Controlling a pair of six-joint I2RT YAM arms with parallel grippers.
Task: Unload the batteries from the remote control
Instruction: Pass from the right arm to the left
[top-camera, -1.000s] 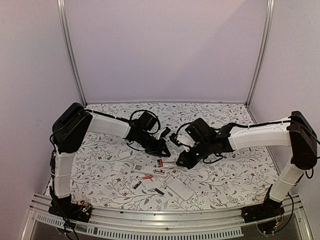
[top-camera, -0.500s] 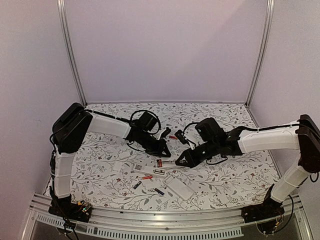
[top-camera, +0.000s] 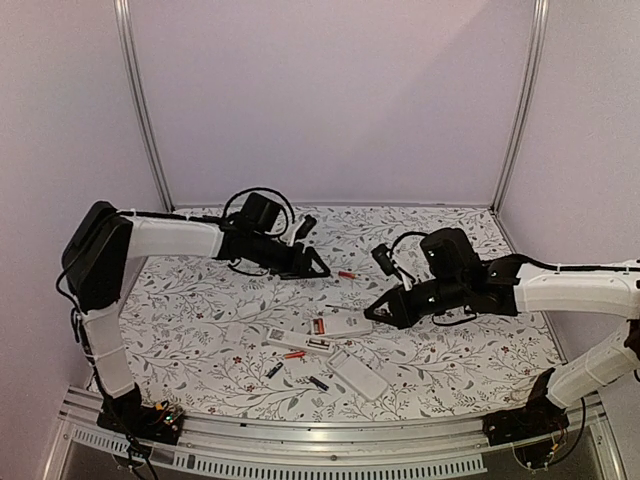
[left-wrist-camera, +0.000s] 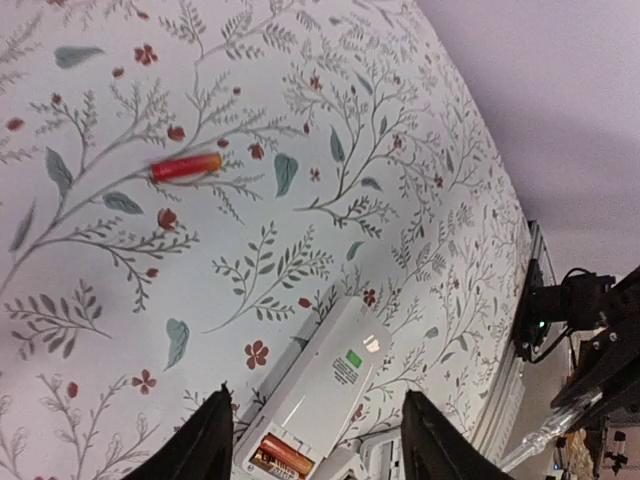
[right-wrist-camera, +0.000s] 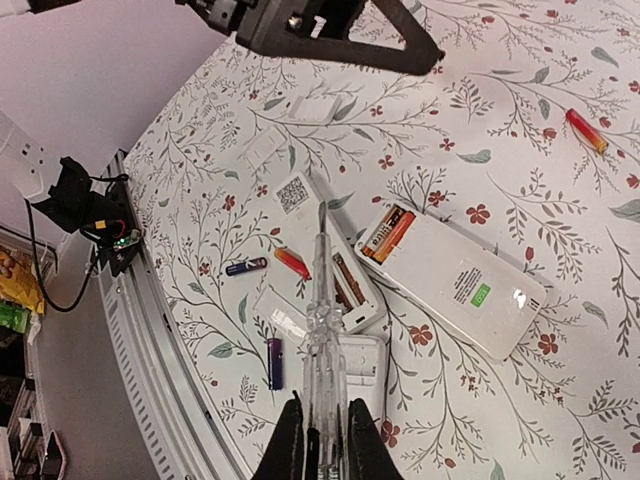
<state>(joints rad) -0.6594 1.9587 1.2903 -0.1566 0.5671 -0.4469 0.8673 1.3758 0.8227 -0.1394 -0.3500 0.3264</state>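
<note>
A white remote control (left-wrist-camera: 335, 375) lies with its compartment open, batteries (left-wrist-camera: 283, 455) still inside; the same remote (right-wrist-camera: 455, 280) is in the right wrist view. A second open remote (right-wrist-camera: 325, 260) holds brownish batteries (right-wrist-camera: 347, 280). Loose batteries lie on the cloth: a red one (left-wrist-camera: 186, 166) farther back, another red one (right-wrist-camera: 291, 263), a dark blue one (right-wrist-camera: 246, 266) and a purple one (right-wrist-camera: 275, 362). My left gripper (left-wrist-camera: 320, 445) hovers open and empty above the first remote's end. My right gripper (right-wrist-camera: 322, 450) is shut on a clear stick-like tool (right-wrist-camera: 323, 330) pointing over the second remote.
A third white remote (top-camera: 358, 373) lies nearest the front edge. Two loose white battery covers (right-wrist-camera: 312, 108) (right-wrist-camera: 262, 150) rest to the left of the remotes. The flowered cloth (top-camera: 200, 300) covers the table, with walls behind and at both sides.
My left arm has lifted and swung back-left from the remotes, and its jaws have opened. A red battery now lies on the cloth behind the remotes. My right arm has drawn back rightward with the tool.
</note>
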